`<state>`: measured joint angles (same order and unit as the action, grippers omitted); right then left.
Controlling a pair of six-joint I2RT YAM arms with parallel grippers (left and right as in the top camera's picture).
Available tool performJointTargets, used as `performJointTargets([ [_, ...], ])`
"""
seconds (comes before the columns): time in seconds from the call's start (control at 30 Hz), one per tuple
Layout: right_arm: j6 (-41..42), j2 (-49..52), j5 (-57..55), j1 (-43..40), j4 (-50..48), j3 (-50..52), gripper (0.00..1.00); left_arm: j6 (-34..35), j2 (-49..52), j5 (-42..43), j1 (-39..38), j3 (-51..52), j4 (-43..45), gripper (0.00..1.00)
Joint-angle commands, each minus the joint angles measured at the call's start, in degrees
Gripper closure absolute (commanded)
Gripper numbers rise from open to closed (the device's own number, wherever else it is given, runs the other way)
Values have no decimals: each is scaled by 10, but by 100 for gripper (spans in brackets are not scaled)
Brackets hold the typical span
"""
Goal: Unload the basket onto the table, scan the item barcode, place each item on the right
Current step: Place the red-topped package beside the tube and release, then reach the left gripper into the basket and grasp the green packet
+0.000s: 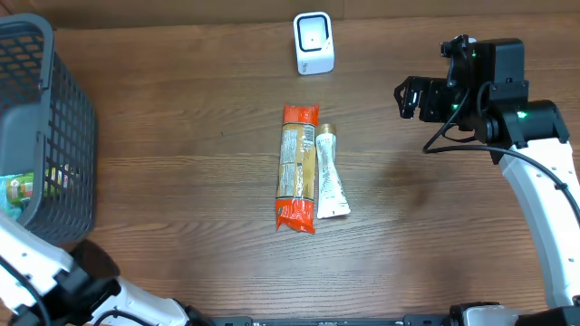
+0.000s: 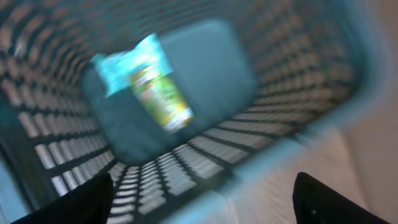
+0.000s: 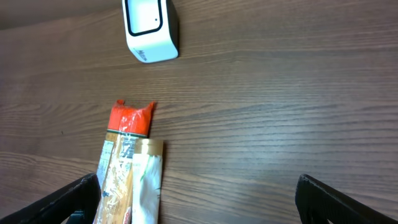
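Orange packet (image 1: 296,167) is lying mid-table beside a tube (image 1: 329,177), its long axis pointing toward the scanner (image 1: 314,43); the right gripper (image 1: 405,98), spread and empty, is hovering nearer than the left gripper (image 2: 202,205), also spread.

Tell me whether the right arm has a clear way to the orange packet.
Probably yes: the right gripper hangs open above the table, nothing standing in its way to the orange packet; the white tube alongside may crowd a grasp.
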<state>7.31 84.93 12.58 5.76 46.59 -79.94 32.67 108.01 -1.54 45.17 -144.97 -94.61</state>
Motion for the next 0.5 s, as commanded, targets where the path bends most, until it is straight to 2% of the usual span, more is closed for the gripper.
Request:
performJointTargets([
  [0.0, 0, 1, -5, 2, -2, -15, 0, 42, 19, -2, 27, 88, 37, 17],
  [0.33, 0, 1, -5, 2, 10, -15, 0, 73, 73, -34, 29, 300, 208, 16],
  [0.47, 0, 1, -5, 2, 15, -15, 0, 79, 107, -52, 29, 347, 243, 5],
])
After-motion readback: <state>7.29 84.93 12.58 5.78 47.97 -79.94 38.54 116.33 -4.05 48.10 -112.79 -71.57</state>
